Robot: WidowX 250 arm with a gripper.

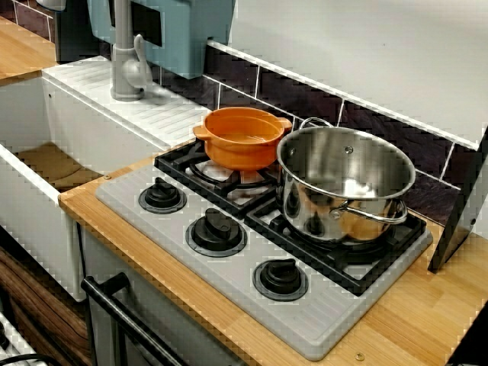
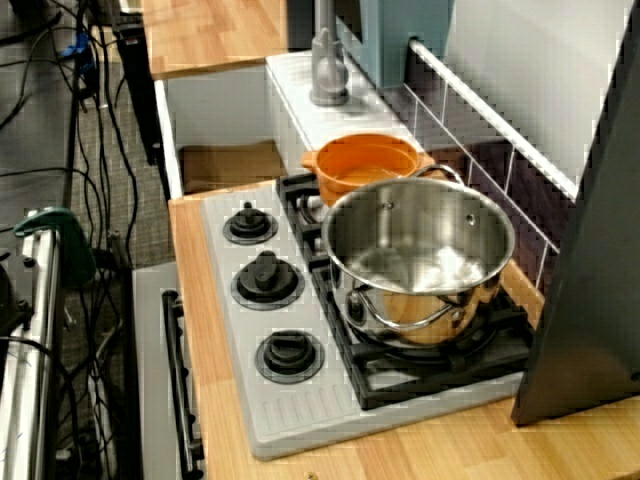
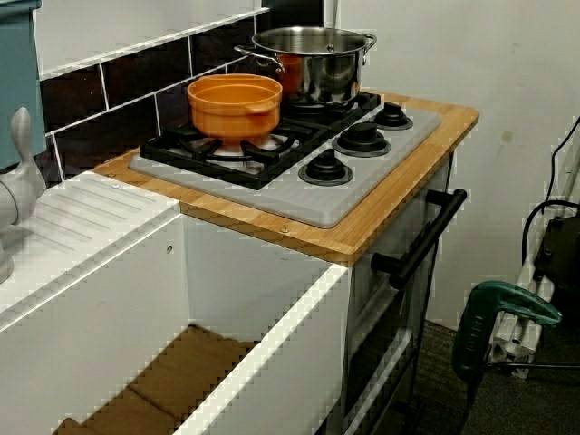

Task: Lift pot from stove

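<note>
Wooden counter [image 1: 412,305]: light wood top, holds the stove.
Sink [image 3: 272,344]: white basin, beside the counter.
Stove [image 1: 229,263]: grey ribbed hob, black grates, three black knobs along the front edge.
Steel pot [image 1: 345,183]: shiny, empty, upright on one burner grate.
Faucet [image 1: 128,65]: grey, on the ribbed white drainboard behind the sink.
Orange pot [image 1: 242,136]: small, round, two stubby handles; upright on the burner grate next to the steel pot, just beside it.
Gripper: out of sight in every view; finger state unknown.
</note>
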